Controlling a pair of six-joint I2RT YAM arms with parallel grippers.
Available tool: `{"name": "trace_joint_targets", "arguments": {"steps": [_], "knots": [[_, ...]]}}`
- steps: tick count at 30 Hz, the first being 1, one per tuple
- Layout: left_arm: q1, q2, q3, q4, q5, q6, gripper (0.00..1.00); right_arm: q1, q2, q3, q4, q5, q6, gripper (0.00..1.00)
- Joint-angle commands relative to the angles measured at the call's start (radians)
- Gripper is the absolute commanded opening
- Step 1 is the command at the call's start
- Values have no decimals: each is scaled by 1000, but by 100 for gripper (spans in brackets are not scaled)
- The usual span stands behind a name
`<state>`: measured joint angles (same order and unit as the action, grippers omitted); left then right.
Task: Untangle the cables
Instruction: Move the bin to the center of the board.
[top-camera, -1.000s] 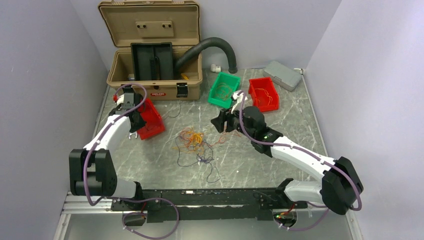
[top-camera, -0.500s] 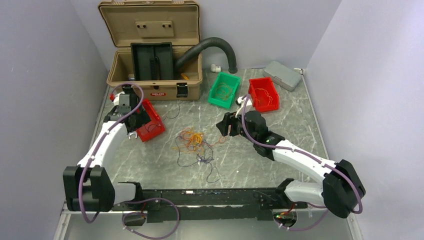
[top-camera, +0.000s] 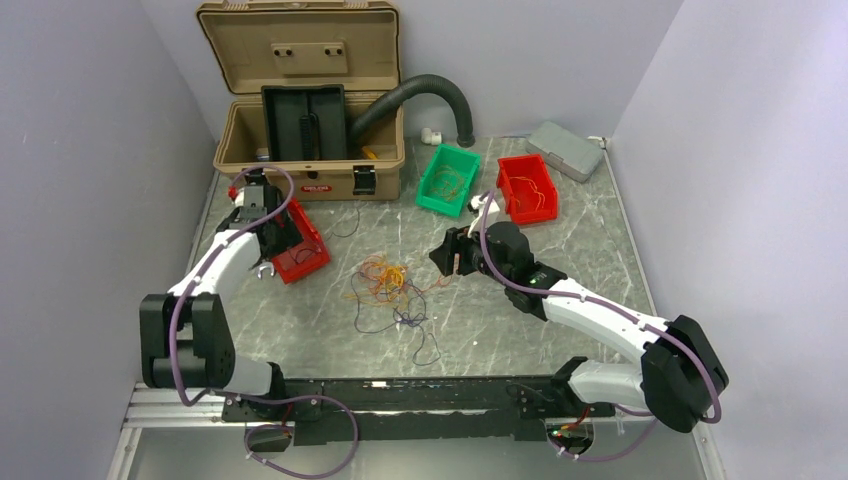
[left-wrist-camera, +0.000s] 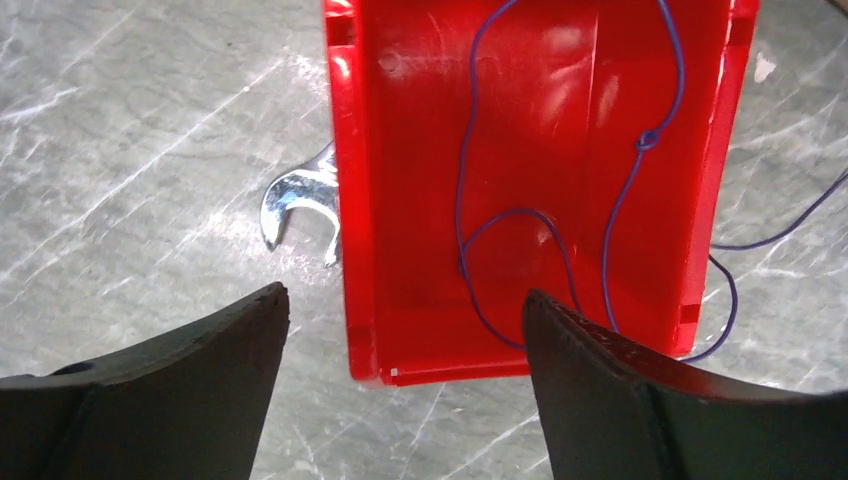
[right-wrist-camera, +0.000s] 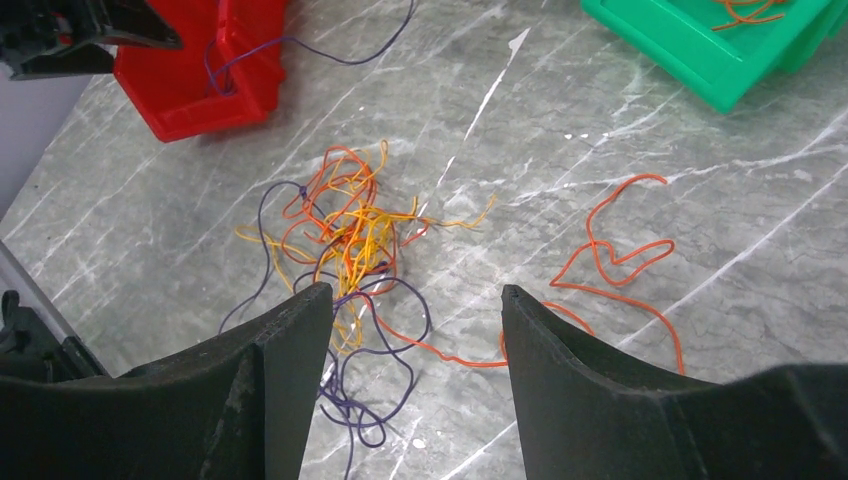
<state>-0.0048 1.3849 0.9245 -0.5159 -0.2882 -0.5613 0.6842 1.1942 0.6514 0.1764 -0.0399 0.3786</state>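
Observation:
A knot of thin orange, yellow and purple cables (top-camera: 385, 285) lies mid-table, and it fills the middle of the right wrist view (right-wrist-camera: 345, 225). One loose orange strand (right-wrist-camera: 615, 260) trails to its right. My right gripper (right-wrist-camera: 415, 295) hovers open just right of the knot (top-camera: 445, 252), holding nothing. My left gripper (left-wrist-camera: 405, 300) stands wide open and empty over the near end of a red bin (left-wrist-camera: 350, 200). A purple wire (left-wrist-camera: 560, 200) lies looped inside that bin and runs out over its right wall.
A steel wrench (left-wrist-camera: 295, 195) pokes out from under the left red bin (top-camera: 300, 245). At the back stand an open tan case (top-camera: 310, 150) with a black hose (top-camera: 430, 90), a green bin (top-camera: 447, 180) and a second red bin (top-camera: 527, 188) holding wires, and a grey box (top-camera: 565, 150).
My left gripper has opened wide above the red bin and its arm shifted slightly. The right gripper has barely moved.

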Motion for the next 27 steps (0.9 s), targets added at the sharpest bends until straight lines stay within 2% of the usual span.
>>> {"name": "trace_joint_targets", "arguments": {"steps": [1, 2, 4, 6, 9, 10, 13, 16, 20, 27], "knots": [[3, 20, 4, 127, 90, 97, 85, -2, -3, 27, 39, -47, 7, 65], [3, 19, -3, 139, 111, 112, 80, -3, -4, 33, 33, -55, 5, 65], [3, 15, -18, 158, 137, 133, 62, -2, -10, 36, 30, -67, 6, 65], [3, 17, -20, 154, 142, 143, 48, -2, -12, 32, 36, -72, 7, 65], [3, 32, -13, 145, 149, 154, 34, -2, -7, 34, 40, -79, 8, 65], [4, 37, -10, 146, 153, 159, 26, -2, -4, 35, 41, -82, 11, 65], [1, 62, 14, 119, 155, 174, 15, -1, -1, 34, 42, -90, 14, 65], [-33, 87, 40, 81, 114, 202, 0, -2, -2, 30, 41, -91, 15, 65], [-88, 121, 67, 29, 3, 212, 0, -2, -1, 32, 40, -97, 15, 65], [-95, 111, 51, 67, 57, 277, 0, -2, 7, 34, 38, -104, 14, 65]]}}
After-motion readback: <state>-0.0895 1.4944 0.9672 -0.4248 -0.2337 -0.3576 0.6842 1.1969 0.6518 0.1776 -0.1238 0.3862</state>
